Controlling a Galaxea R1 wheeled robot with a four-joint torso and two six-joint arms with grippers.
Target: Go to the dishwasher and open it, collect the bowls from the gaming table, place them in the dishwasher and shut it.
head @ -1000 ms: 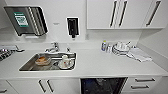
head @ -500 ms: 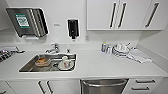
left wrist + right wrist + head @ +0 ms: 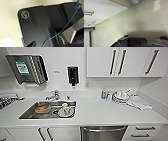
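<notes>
You face the dishwasher (image 3: 103, 133) head-on: its brushed steel front sits shut and upright under the white countertop (image 3: 100, 112), between the white cabinet doors (image 3: 43, 134) and the drawers (image 3: 142, 132), its long top edge running left to right. The sink (image 3: 48, 110) holds dishes. You cannot tell either gripper's state.

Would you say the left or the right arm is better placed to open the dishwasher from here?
Probably the right, though only slightly: the dishwasher sits right of centre below the counter, under the right arm's side, with the sink to the left. Neither arm is reaching for it yet.
</notes>
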